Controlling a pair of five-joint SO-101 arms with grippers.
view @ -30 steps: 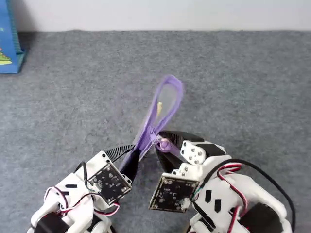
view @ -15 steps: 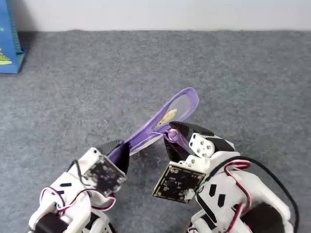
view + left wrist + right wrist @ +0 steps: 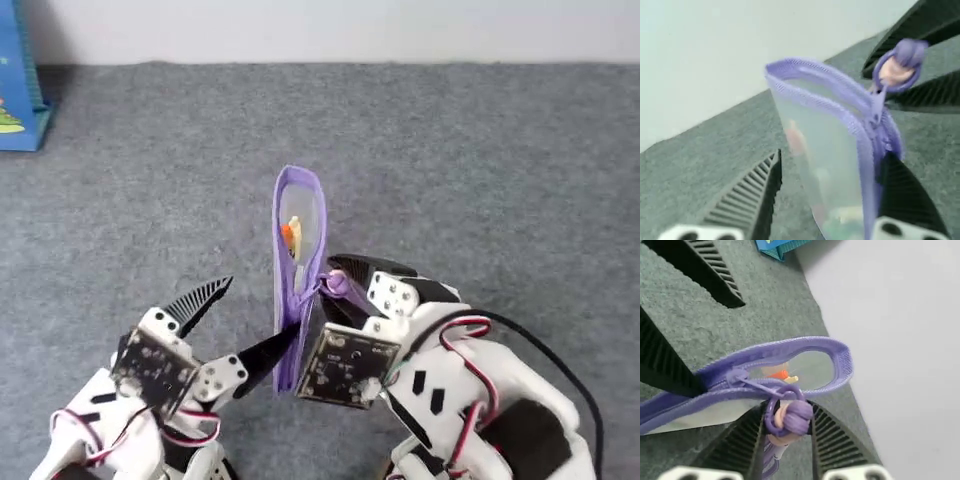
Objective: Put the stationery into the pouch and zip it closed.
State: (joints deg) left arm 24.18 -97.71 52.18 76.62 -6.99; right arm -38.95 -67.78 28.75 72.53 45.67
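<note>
- The left gripper (image 3: pixel 232 325) no longer clamps the near end of the pouch (image 3: pixel 300 215). Its jaws are now spread wide, with that end of the pouch loose between them and one jaw just beside it.
- The right gripper (image 3: pixel 335 283) keeps its pinch on the zipper pull (image 3: pixel 790 415), the round purple tassel squeezed between its jaws.
- The pouch swings from leaning toward the right arm to hanging on edge above the table (image 3: pixel 480 160), its long side pointing straight away from both arms.
- The stationery (image 3: pixel 289 234) stays inside, showing orange and yellow through the clear side.
- The far end of the pouch mouth still gapes as an open loop, so the zip is only partly drawn.
- With the left grip gone, nothing anchors the pouch against the pull. Dragging the zipper now probably moves the whole pouch, so the near end likely needs gripping again before closing can finish.
</note>
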